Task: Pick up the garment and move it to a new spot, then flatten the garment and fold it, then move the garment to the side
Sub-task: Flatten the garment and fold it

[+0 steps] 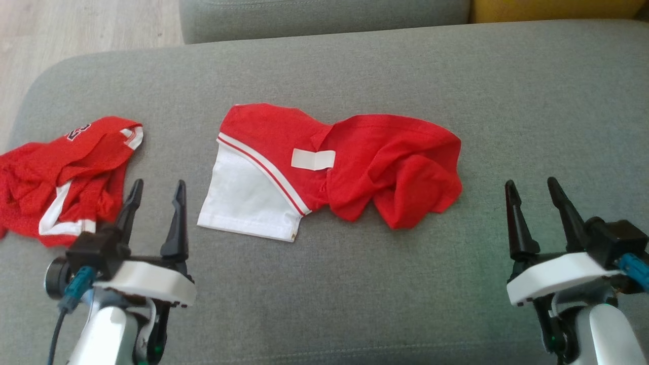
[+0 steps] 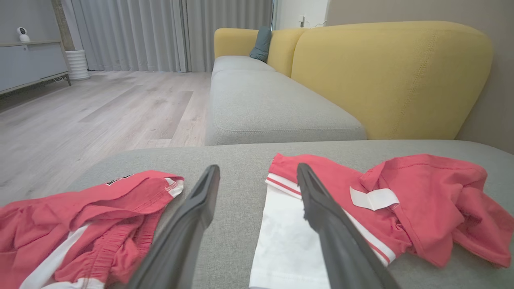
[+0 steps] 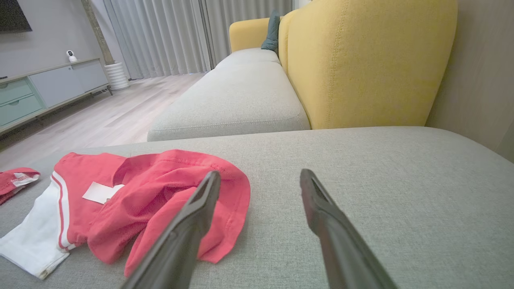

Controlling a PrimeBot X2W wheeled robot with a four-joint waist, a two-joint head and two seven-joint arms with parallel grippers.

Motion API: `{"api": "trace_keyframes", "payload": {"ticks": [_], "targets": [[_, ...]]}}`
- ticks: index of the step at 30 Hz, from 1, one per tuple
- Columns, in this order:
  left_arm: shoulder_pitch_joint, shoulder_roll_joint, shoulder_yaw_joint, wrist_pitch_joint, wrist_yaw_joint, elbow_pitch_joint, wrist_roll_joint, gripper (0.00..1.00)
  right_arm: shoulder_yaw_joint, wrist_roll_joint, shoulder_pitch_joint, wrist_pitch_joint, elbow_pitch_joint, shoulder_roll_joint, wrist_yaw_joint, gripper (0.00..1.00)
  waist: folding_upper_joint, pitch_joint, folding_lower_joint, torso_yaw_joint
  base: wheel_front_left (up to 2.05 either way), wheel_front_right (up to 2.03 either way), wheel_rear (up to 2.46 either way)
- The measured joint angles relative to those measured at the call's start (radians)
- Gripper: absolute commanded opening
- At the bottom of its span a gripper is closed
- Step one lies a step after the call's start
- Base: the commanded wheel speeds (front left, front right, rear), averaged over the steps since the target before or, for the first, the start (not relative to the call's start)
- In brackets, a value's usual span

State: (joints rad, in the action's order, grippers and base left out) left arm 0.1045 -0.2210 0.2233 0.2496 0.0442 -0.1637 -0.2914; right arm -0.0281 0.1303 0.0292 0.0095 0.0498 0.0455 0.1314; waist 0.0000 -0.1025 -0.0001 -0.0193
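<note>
A red and white garment (image 1: 334,167) lies crumpled in the middle of the grey cushion (image 1: 355,66), its white panel toward the left and a white label on top. It also lies ahead of the fingers in the left wrist view (image 2: 385,208) and the right wrist view (image 3: 136,204). My left gripper (image 1: 157,191) hovers open just left of the white panel, nothing between its fingers. My right gripper (image 1: 532,187) stands open to the right of the garment's red bunched end, apart from it.
A second red garment (image 1: 61,177) with white trim lies bunched at the cushion's left end, close beside my left gripper. A yellow sofa back (image 2: 385,76) and a further grey seat (image 2: 273,108) stand beyond. Wooden floor (image 1: 76,25) lies off the left edge.
</note>
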Motion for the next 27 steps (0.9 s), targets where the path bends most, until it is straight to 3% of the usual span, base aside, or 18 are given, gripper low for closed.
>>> {"api": "trace_keyframes", "payload": {"ticks": [27], "targets": [[0.001,0.015,-0.02,0.0,0.008,-0.003,0.01,1.0,0.03,0.001,0.001,0.024,-0.024,0.0,0.0,1.0,0.0,-0.025,0.0,0.014,0.0,0.0,0.0]]}}
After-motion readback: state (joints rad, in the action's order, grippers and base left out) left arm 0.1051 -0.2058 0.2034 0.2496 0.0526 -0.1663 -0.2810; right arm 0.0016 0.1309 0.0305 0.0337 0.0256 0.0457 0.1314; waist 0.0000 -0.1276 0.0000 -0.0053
